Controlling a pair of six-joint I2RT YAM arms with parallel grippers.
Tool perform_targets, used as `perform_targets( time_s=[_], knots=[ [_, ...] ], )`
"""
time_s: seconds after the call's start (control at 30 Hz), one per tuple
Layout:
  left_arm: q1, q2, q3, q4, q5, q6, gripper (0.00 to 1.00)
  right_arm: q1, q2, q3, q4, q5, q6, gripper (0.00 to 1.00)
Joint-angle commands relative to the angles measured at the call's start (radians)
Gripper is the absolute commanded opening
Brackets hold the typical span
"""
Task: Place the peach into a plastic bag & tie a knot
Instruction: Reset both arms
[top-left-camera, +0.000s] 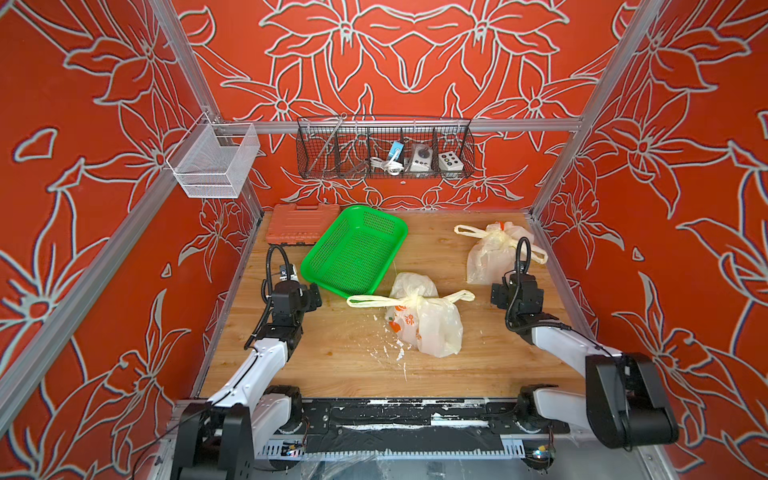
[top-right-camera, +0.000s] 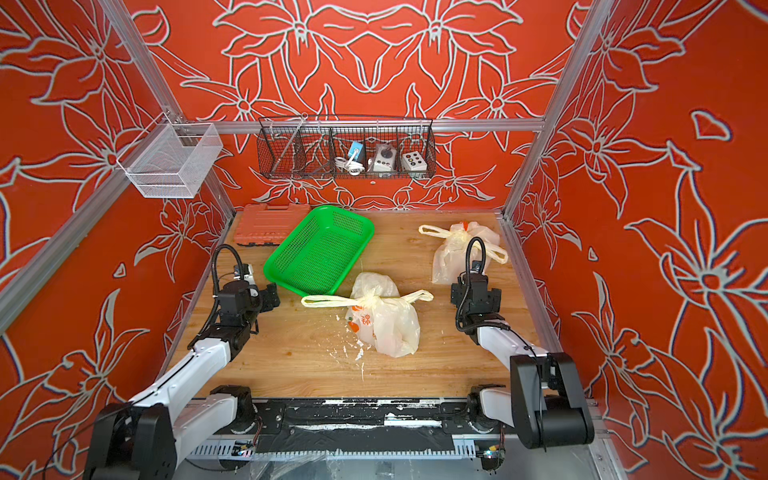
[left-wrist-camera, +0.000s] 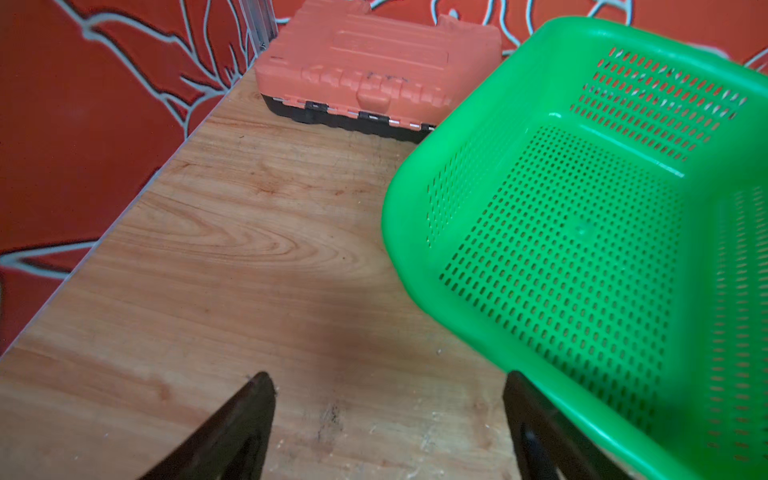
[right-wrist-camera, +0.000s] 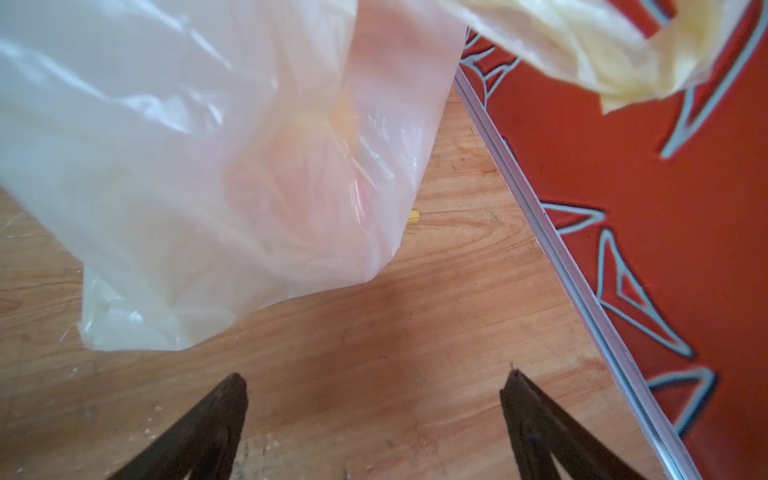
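Note:
Two translucent plastic bags lie on the wooden table (top-left-camera: 332, 357), each with its handles tied in a knot. One bag (top-left-camera: 419, 316) (top-right-camera: 382, 316), with orange print, is in the middle. The other bag (top-left-camera: 492, 251) (top-right-camera: 457, 249) lies at the back right, and in the right wrist view a pinkish round shape, the peach (right-wrist-camera: 307, 174), shows through this bag (right-wrist-camera: 187, 166). My right gripper (top-left-camera: 517, 291) (right-wrist-camera: 374, 376) is open just in front of that bag, over bare wood. Beside the green basket's near corner, my left gripper (top-left-camera: 305, 293) (left-wrist-camera: 388, 378) is open and empty.
A green perforated basket (top-left-camera: 353, 249) (left-wrist-camera: 582, 228) lies tilted at the back left, against an orange toolbox (top-left-camera: 299, 224) (left-wrist-camera: 374, 66). A black wire rack (top-left-camera: 384, 149) and a white mesh basket (top-left-camera: 214, 160) hang on the frame. White flecks lie near the middle bag.

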Motion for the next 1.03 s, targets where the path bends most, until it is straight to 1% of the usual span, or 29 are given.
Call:
perform_targets(
  time_s=[0.0, 0.07, 0.1, 0.13, 0.17, 0.23, 0.27, 0.3, 0.33, 0.4, 0.73, 0.8, 0.83, 1.0],
  knots=[
    [0.025, 0.061, -0.031, 0.272, 0.113, 0.061, 0.87, -0.008, 0.016, -0.011, 0.178, 0.019, -0.045, 0.97],
    [0.032, 0.126, -0.016, 0.298, 0.163, 0.081, 0.87, -0.011, 0.043, -0.013, 0.222, 0.029, -0.05, 0.97],
    [0.04, 0.155, -0.01, 0.308, 0.186, 0.082, 0.87, -0.012, 0.044, -0.004, 0.202, 0.006, -0.063, 0.97],
    [0.048, 0.179, -0.012, 0.328, 0.223, 0.087, 0.94, -0.014, 0.055, -0.02, 0.248, -0.014, -0.081, 0.97],
    [0.057, 0.211, -0.014, 0.353, 0.26, 0.091, 0.99, -0.014, 0.07, -0.048, 0.318, -0.035, -0.095, 0.97],
    [0.064, 0.286, -0.02, 0.423, 0.296, 0.095, 0.99, -0.015, 0.114, -0.11, 0.477, -0.077, -0.118, 0.97],
    [0.064, 0.336, -0.021, 0.465, 0.294, 0.095, 0.99, -0.014, 0.14, -0.128, 0.54, -0.093, -0.125, 0.97],
    [0.066, 0.346, -0.042, 0.504, 0.279, 0.086, 0.99, -0.015, 0.157, -0.133, 0.565, -0.101, -0.128, 0.97],
    [0.065, 0.341, -0.047, 0.502, 0.256, 0.076, 0.99, -0.015, 0.161, -0.13, 0.564, -0.1, -0.126, 0.97],
    [0.066, 0.343, -0.049, 0.506, 0.252, 0.074, 0.99, -0.023, 0.15, -0.112, 0.505, -0.104, -0.113, 0.97],
    [0.064, 0.342, -0.049, 0.507, 0.247, 0.077, 0.99, -0.031, 0.153, -0.135, 0.549, -0.104, -0.111, 0.97],
    [0.042, 0.346, -0.041, 0.498, 0.246, 0.101, 0.99, -0.031, 0.151, -0.132, 0.541, -0.103, -0.108, 0.97],
    [0.022, 0.346, -0.043, 0.5, 0.207, 0.111, 0.99, -0.031, 0.153, -0.133, 0.547, -0.104, -0.109, 0.97],
    [0.017, 0.343, -0.045, 0.502, 0.191, 0.108, 0.99, -0.031, 0.152, -0.133, 0.544, -0.103, -0.11, 0.97]
  ],
)
